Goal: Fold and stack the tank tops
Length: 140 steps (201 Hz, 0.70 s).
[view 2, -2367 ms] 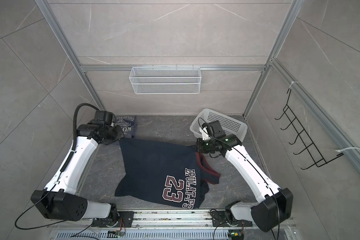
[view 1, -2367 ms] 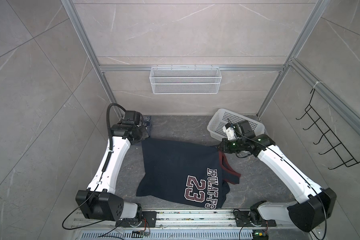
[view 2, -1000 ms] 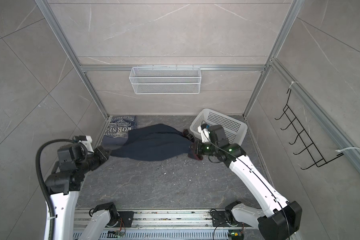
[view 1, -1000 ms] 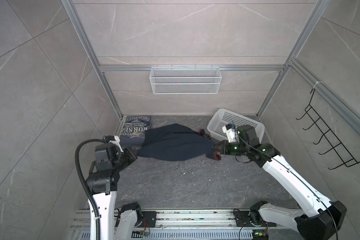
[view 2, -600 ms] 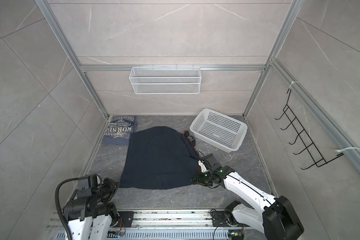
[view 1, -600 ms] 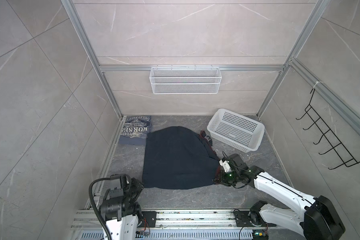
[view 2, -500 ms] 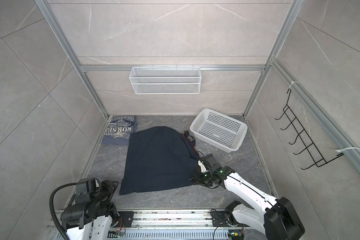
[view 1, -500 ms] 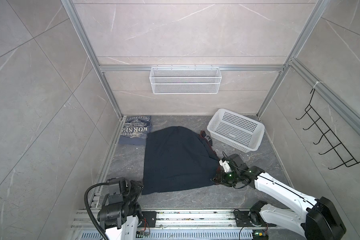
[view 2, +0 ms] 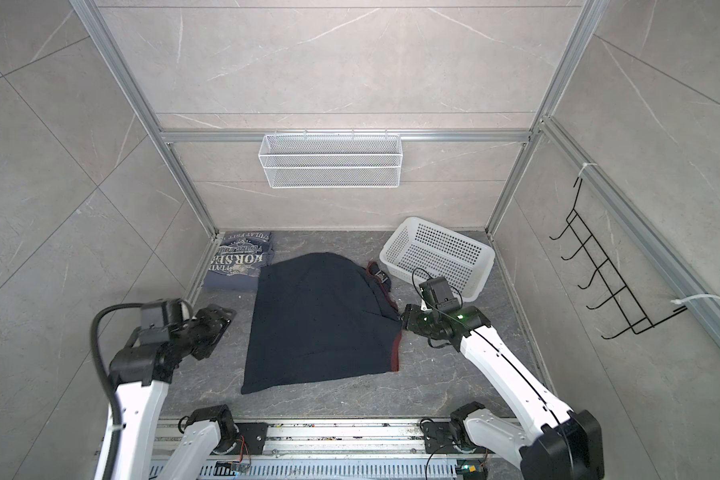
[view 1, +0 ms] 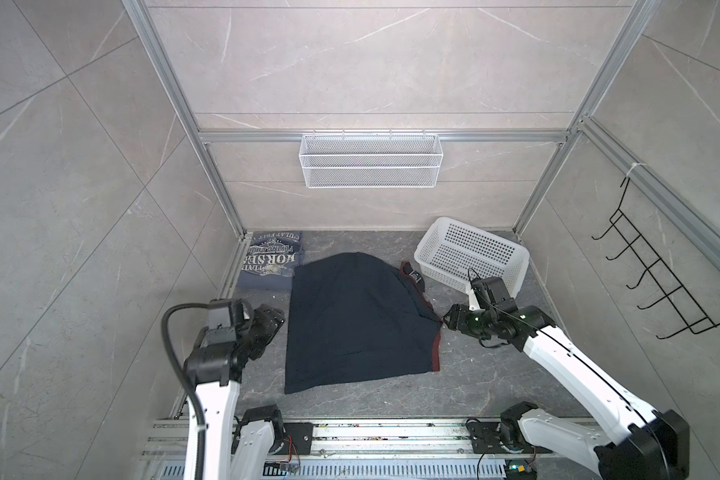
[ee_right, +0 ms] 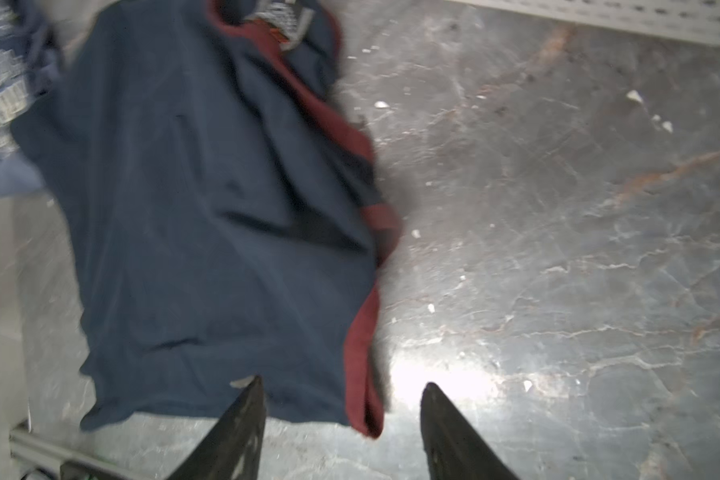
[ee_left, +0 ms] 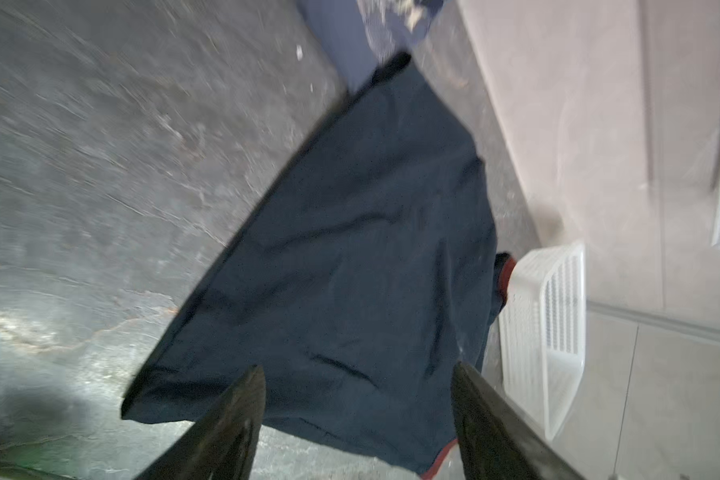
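The dark navy tank top (view 1: 354, 324) (view 2: 316, 324) with maroon trim lies spread flat on the floor, plain side up. The slate-blue tank top (view 1: 271, 262) (view 2: 242, 259) sits folded in the back left corner, lettering up. My left gripper (view 1: 276, 326) (ee_left: 358, 368) hovers open just left of the navy top (ee_left: 350, 228), holding nothing. My right gripper (view 1: 447, 322) (ee_right: 344, 381) is open beside the top's right edge, where the maroon hem (ee_right: 362, 353) lies loose below its fingers.
A white perforated basket (view 1: 483, 235) (view 2: 449, 235) stands at the back right, close behind the right gripper. A wire shelf (view 1: 371, 160) hangs on the back wall and a black hook rack (view 1: 657, 282) on the right wall.
Both grippers flipped the navy top over from the back toward the front, laying it plain side up, then opened and let go. Both have since drawn back along its sides.
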{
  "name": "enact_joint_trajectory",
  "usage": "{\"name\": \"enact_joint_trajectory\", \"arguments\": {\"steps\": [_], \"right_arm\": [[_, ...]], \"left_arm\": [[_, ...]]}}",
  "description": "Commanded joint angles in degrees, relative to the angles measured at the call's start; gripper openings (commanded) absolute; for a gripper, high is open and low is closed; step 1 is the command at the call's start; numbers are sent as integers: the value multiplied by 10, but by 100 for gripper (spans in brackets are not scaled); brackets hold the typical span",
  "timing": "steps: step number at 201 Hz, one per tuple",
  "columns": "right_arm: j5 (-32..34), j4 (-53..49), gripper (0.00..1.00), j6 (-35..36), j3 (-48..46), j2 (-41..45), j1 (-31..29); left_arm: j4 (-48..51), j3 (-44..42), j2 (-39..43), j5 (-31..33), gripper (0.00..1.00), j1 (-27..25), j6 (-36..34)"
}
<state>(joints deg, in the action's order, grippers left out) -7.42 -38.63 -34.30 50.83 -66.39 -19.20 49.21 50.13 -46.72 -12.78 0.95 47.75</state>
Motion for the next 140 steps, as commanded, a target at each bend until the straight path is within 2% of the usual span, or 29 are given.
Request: {"name": "enact_joint_trajectory", "arguments": {"steps": [1, 22, 47, 109, 140], "right_arm": [[-48, 61, 55, 4, -15, -47, 40], [-59, 95, 52, 4, -21, -96, 68], [-78, 142, 52, 11, -27, -144, 75], [-121, 223, 50, 17, -27, -251, 75], [-145, 251, 39, 13, -28, -280, 75]], "left_arm": [[-78, -20, -35, 28, 75, -122, 9], [-139, -43, -113, 74, 75, -241, 38], [-195, -53, -216, 95, 76, -309, 54], [-288, -102, -330, 84, 76, -331, 69], [-296, -136, -337, 101, 76, -331, 81]]}}
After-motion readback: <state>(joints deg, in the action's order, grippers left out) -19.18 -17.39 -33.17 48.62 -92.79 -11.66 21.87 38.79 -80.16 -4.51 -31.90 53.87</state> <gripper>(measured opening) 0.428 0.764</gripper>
